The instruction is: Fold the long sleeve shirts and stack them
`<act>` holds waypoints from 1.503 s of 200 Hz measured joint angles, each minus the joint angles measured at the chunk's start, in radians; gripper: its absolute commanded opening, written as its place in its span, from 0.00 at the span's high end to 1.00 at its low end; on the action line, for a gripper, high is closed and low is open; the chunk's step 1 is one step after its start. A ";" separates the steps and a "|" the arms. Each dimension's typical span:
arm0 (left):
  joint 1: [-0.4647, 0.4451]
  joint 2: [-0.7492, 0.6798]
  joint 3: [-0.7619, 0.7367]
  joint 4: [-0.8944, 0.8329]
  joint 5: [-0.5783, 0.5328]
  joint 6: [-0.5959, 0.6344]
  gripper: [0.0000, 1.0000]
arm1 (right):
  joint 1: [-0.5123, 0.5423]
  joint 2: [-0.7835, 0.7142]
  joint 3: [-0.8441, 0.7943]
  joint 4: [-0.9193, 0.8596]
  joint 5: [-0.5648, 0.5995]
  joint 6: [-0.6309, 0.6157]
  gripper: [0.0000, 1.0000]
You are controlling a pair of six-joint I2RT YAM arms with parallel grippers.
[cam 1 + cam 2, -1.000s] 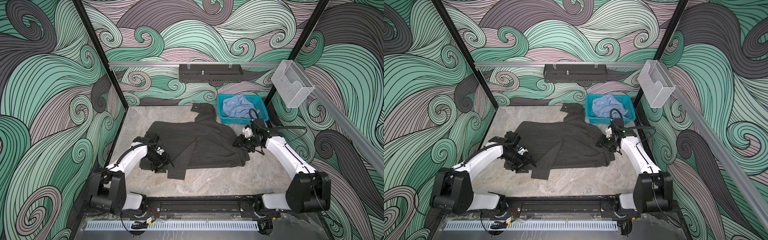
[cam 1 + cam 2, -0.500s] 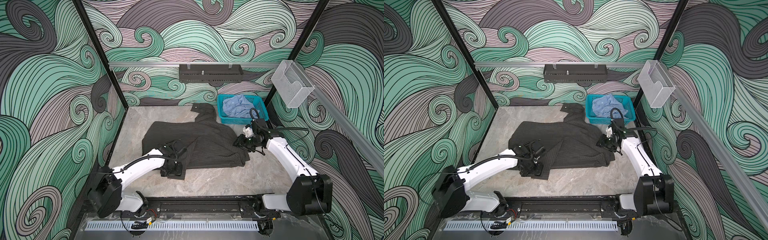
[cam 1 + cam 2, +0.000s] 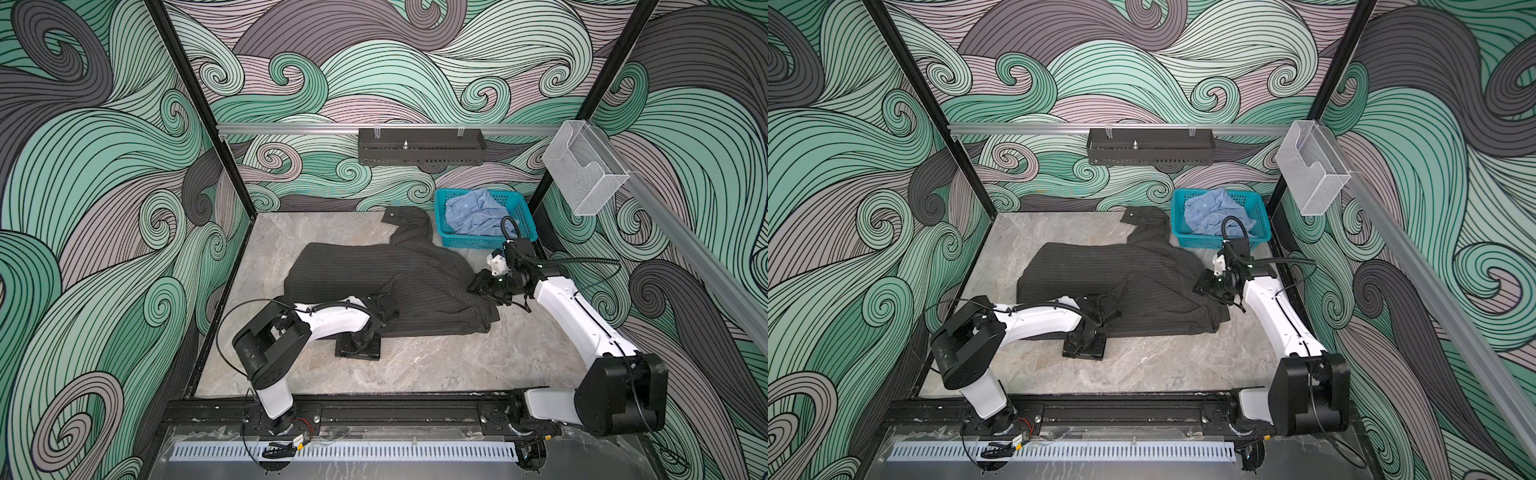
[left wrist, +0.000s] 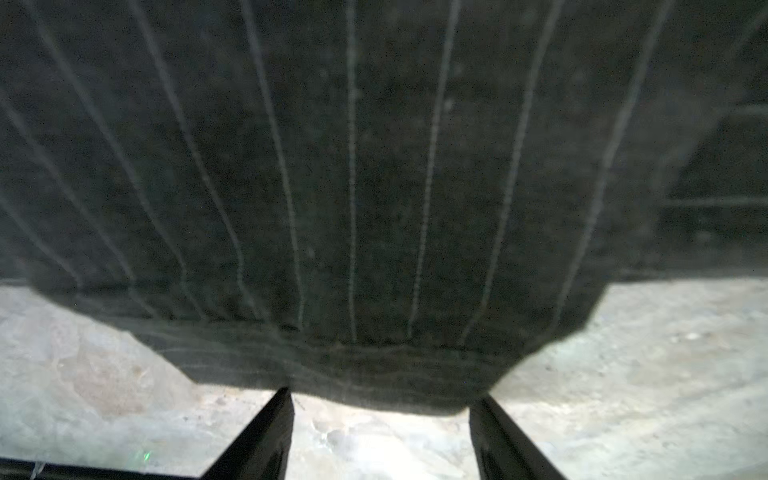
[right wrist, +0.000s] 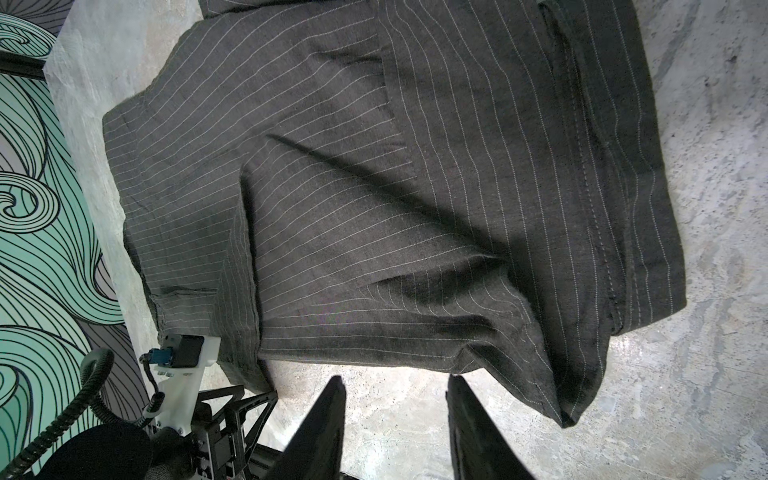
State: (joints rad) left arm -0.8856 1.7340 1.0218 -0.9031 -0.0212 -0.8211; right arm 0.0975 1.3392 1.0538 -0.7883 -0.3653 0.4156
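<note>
A: Left arm swung from the left side of the charcoal shirt (image 3: 374, 266), spread on the worktop (image 3: 415, 365), to its near cuff; right arm unmoved. The blue shirt (image 3: 473, 214) sits in the basket (image 3: 465, 242).

B: Fingers?

A: Apart on the left gripper (image 4: 381, 397), cuff at their tips, nothing pinched. Apart on the right gripper (image 5: 395, 379), beside the shirt's right edge.

B: Cuff pinch next, I'd judge: slide in low, catch every layer.
</note>
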 measured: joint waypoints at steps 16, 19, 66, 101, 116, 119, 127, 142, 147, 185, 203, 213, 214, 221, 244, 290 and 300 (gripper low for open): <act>-0.012 0.028 0.036 -0.001 -0.014 -0.003 0.33 | 0.000 0.000 0.000 0.000 0.000 -0.001 0.58; -0.014 0.034 0.043 -0.002 -0.017 -0.003 0.33 | 0.000 0.000 0.000 0.000 0.000 -0.002 0.58; -0.026 0.083 0.097 -0.042 -0.053 -0.018 0.57 | 0.000 0.000 0.000 0.000 0.002 -0.011 0.58; -0.026 0.097 0.102 -0.077 -0.085 -0.017 0.92 | 0.000 0.000 0.000 0.000 0.002 -0.011 0.59; -0.026 0.098 0.101 -0.102 -0.103 -0.001 1.00 | 0.000 0.000 0.000 0.000 0.002 -0.012 0.59; -0.026 0.096 0.103 -0.109 -0.108 -0.007 1.00 | 0.000 0.000 0.000 0.000 0.003 -0.012 0.59; -0.026 0.089 0.111 -0.136 -0.119 0.006 1.00 | 0.000 0.000 0.000 0.000 0.003 -0.013 0.59; -0.024 0.047 0.145 -0.197 -0.137 0.024 1.00 | 0.000 0.000 0.000 0.000 0.002 -0.015 0.59; -0.021 0.023 0.162 -0.216 -0.140 0.032 1.00 | 0.002 0.000 0.000 0.001 0.002 -0.017 0.59; 0.072 -0.252 0.348 -0.344 -0.139 0.116 1.00 | 0.034 0.006 0.000 0.037 0.002 -0.039 0.59; 0.150 -0.346 0.382 -0.397 -0.115 0.153 1.00 | 0.055 0.017 0.000 0.057 0.003 -0.047 0.59; 0.190 -0.379 0.382 -0.442 -0.098 0.171 1.00 | 0.063 0.029 0.000 0.066 0.004 -0.049 0.58; 0.193 -0.381 0.382 -0.446 -0.096 0.172 1.00 | 0.064 0.030 0.000 0.066 0.004 -0.049 0.59; 0.212 -0.393 0.379 -0.474 -0.085 0.182 1.00 | 0.070 0.039 0.002 0.071 0.005 -0.051 0.59; 0.266 -0.404 0.348 -0.531 -0.055 0.209 1.00 | 0.090 0.072 0.010 0.081 0.016 -0.056 0.58; 0.429 -0.381 0.278 -0.556 -0.048 0.255 1.00 | 0.135 0.169 0.019 0.108 0.049 -0.071 0.57; 0.468 -0.366 0.280 -0.556 -0.045 0.266 1.00 | 0.140 0.196 0.019 0.112 0.055 -0.076 0.56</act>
State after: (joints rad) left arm -0.4171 1.3678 1.3018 -1.4590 -0.0658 -0.5552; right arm 0.2371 1.5356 1.0725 -0.6765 -0.3103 0.3397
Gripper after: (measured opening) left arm 0.048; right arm 0.431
